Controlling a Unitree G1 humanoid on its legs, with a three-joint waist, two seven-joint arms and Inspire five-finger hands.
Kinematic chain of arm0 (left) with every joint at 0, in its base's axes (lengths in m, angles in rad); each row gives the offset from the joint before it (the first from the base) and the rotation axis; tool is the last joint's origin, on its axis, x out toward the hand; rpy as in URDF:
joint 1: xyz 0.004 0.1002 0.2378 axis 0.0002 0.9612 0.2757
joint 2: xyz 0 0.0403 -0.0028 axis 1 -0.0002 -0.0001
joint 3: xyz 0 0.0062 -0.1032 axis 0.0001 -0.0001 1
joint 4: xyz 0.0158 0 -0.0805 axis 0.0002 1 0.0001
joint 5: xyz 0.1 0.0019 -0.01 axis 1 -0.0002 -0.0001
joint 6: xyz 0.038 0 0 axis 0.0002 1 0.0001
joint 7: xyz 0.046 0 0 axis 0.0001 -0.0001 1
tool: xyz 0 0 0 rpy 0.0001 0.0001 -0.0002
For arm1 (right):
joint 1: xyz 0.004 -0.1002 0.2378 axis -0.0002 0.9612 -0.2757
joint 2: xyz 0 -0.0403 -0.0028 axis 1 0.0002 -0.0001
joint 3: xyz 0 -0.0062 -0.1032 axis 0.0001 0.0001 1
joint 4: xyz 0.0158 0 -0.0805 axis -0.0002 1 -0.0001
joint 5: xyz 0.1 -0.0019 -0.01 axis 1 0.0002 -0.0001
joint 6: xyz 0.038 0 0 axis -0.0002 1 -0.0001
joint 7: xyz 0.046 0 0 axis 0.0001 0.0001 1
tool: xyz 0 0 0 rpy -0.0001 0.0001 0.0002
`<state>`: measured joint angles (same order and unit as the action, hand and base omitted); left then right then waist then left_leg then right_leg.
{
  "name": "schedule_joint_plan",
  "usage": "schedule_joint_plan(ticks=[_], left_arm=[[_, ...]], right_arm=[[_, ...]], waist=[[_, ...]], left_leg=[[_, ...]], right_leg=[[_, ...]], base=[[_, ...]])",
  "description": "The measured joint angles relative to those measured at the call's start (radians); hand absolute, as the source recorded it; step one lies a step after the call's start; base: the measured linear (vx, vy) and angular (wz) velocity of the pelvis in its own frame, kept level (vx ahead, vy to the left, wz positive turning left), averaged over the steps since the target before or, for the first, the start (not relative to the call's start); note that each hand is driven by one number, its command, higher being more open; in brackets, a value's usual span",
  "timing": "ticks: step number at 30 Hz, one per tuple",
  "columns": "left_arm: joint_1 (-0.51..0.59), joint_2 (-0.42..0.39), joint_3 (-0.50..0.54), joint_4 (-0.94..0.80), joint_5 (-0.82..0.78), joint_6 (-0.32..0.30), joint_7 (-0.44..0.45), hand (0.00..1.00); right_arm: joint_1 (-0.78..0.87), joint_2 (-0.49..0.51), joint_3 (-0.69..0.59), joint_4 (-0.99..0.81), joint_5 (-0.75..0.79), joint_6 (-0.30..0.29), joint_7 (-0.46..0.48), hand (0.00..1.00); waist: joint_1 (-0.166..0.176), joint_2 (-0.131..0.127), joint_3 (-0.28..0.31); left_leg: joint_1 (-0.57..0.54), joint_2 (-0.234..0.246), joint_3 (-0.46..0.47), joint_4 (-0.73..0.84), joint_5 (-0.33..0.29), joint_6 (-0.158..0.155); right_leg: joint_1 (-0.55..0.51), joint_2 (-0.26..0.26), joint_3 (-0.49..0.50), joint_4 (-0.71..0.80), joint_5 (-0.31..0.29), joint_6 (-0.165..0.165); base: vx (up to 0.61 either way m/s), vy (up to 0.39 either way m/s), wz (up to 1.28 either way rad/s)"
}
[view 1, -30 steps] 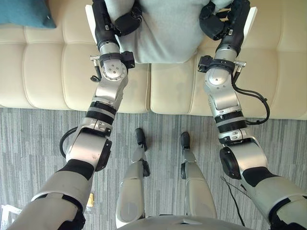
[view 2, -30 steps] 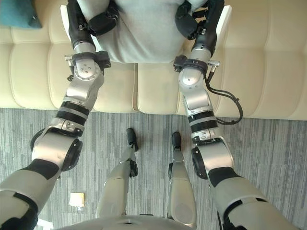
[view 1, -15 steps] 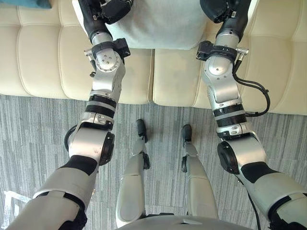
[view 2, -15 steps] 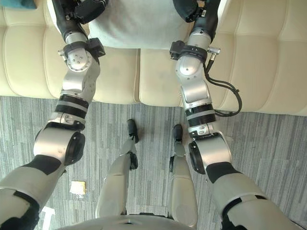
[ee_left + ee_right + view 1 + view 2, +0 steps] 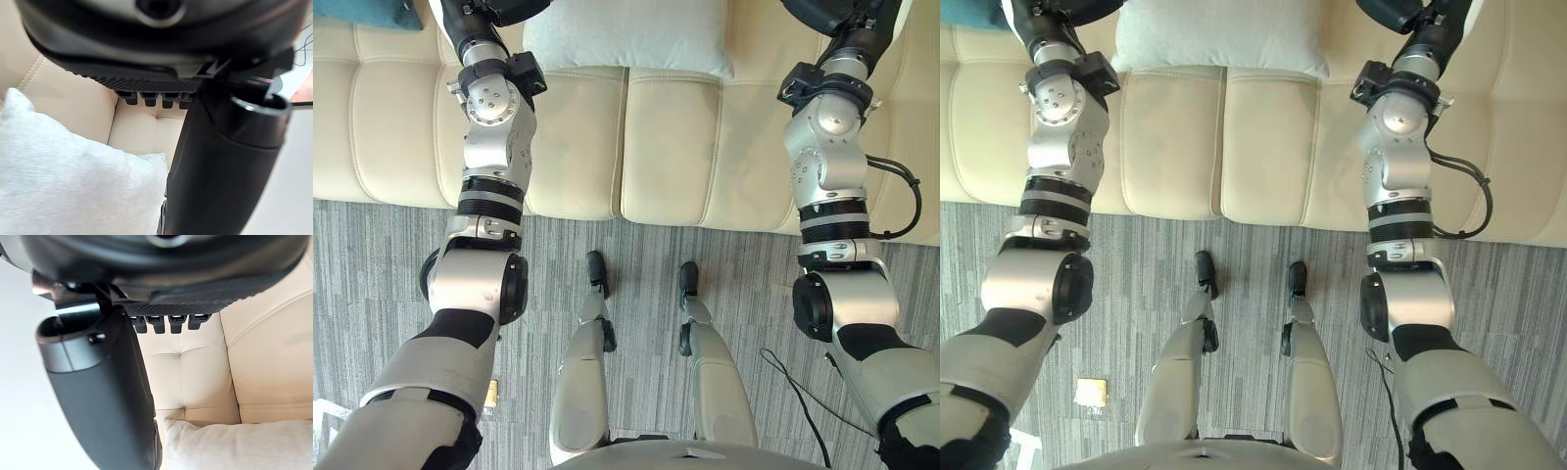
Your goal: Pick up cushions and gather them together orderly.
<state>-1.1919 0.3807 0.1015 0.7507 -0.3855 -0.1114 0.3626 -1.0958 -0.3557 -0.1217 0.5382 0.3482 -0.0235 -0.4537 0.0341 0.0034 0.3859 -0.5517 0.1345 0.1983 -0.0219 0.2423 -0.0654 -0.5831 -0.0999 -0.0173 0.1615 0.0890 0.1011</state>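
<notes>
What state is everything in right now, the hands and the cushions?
Left hand: open, holding nothing.
Right hand: open, holding nothing.
Grey cushion: on the sofa, in neither hand.
Teal cushion: on the sofa, apart from the grey one, to its left.

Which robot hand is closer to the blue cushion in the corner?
Left. The left hand is close beside the blue cushion, between it and the grey cushion. The right hand is far over on the grey cushion's other side.
</notes>
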Motion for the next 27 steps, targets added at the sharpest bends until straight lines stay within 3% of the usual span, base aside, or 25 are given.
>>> schedule_joint_plan(ticks=[4, 8, 11, 12, 13, 16, 19, 20, 21, 24, 27], left_arm=[[0.143, 0.009, 0.056, -0.043, -0.06, -0.008, -0.028, 1.0], [0.434, -0.002, 0.107, -0.166, -0.075, -0.019, -0.049, 1.0], [0.752, -0.14, 0.148, -0.228, -0.035, -0.021, -0.06, 1.0], [0.76, -0.144, 0.148, -0.229, -0.034, -0.021, -0.061, 1.0], [0.9, -0.219, 0.146, -0.23, -0.002, -0.016, -0.072, 1.0], [1.088, -0.33, 0.111, -0.198, 0.047, 0.0, -0.128, 1.0], [1.185, -0.363, 0.073, -0.148, 0.057, 0.012, -0.176, 1.0], [1.247, -0.384, 0.07, -0.104, 0.075, 0.013, -0.208, 1.0], [1.27, -0.389, 0.07, -0.081, 0.082, 0.012, -0.223, 1.0], [1.306, -0.391, 0.072, 0.006, 0.122, 0.012, -0.242, 1.0], [1.306, -0.391, 0.074, 0.076, 0.173, 0.013, -0.242, 1.0]], right_arm=[[0.081, -0.012, -0.018, -0.019, 0.028, -0.007, 0.024, 1.0], [0.377, -0.006, -0.026, -0.204, 0.019, -0.033, 0.069, 1.0], [0.706, 0.096, -0.097, -0.276, -0.055, -0.034, 0.115, 1.0], [0.714, 0.1, -0.098, -0.276, -0.056, -0.034, 0.116, 1.0], [0.843, 0.174, -0.102, -0.29, -0.093, -0.035, 0.138, 1.0], [1.037, 0.273, -0.101, -0.289, -0.167, -0.033, 0.186, 1.0], [1.154, 0.321, -0.093, -0.272, -0.195, -0.033, 0.208, 1.0], [1.22, 0.341, -0.089, -0.224, -0.223, -0.033, 0.223, 1.0], [1.243, 0.347, -0.089, -0.184, -0.239, -0.033, 0.228, 1.0], [1.275, 0.352, -0.09, -0.017, -0.269, -0.033, 0.251, 1.0], [1.274, 0.356, -0.093, 0.102, -0.285, -0.03, 0.262, 1.0]], waist=[[-0.001, 0.0, 0.0], [0.004, 0.0, -0.001], [0.017, 0.001, -0.006], [0.017, 0.001, -0.006], [0.018, 0.001, -0.017], [0.021, 0.003, -0.041], [0.02, 0.002, -0.094], [0.02, 0.002, -0.158], [0.02, 0.002, -0.181], [0.02, 0.003, -0.25], [0.02, 0.007, -0.279]], left_leg=[[0.044, 0.002, -0.001, -0.023, 0.006, -0.003], [0.089, 0.006, -0.006, -0.042, 0.005, -0.004], [0.149, 0.006, -0.019, -0.057, -0.002, -0.012], [0.151, 0.006, -0.019, -0.057, -0.003, -0.012], [0.177, 0.006, -0.019, -0.062, -0.012, -0.015], [0.227, 0.007, -0.019, -0.063, -0.025, -0.017], [0.264, 0.007, -0.017, -0.062, -0.042, -0.022], [0.289, 0.008, -0.017, -0.063, -0.049, -0.023], [0.313, 0.008, -0.017, -0.063, -0.056, -0.024], [0.377, 0.009, -0.017, -0.063, -0.077, -0.031], [0.412, 0.009, -0.017, -0.063, -0.09, -0.034]], right_leg=[[0.035, 0.004, -0.005, -0.001, -0.007, -0.009], [0.077, 0.01, -0.016, -0.005, -0.02, -0.014], [0.14, 0.01, -0.034, -0.005, -0.047, -0.018], [0.141, 0.01, -0.034, -0.005, -0.048, -0.019], [0.164, 0.011, -0.037, -0.003, -0.06, -0.024], [0.214, 0.013, -0.041, -0.002, -0.076, -0.026], [0.251, 0.014, -0.046, -0.002, -0.091, -0.028], [0.278, 0.014, -0.053, -0.006, -0.101, -0.028], [0.303, 0.014, -0.056, -0.007, -0.109, -0.029], [0.364, 0.013, -0.066, -0.009, -0.137, -0.033], [0.401, 0.011, -0.072, -0.012, -0.146, -0.033]], base=[[0.09, -0.009, 0.01], [0.12, -0.011, 0.04], [0.14, -0.017, 0.13], [0.1, -0.016, 0.05], [0.09, -0.017, 0.01], [0.08, -0.02, 0.01], [0.06, -0.015, 0.01], [0.08, -0.009, 0.04], [0.07, -0.006, 0.05], [0.01, 0.001, 0.02], [0.0, 0.0, 0.0]])
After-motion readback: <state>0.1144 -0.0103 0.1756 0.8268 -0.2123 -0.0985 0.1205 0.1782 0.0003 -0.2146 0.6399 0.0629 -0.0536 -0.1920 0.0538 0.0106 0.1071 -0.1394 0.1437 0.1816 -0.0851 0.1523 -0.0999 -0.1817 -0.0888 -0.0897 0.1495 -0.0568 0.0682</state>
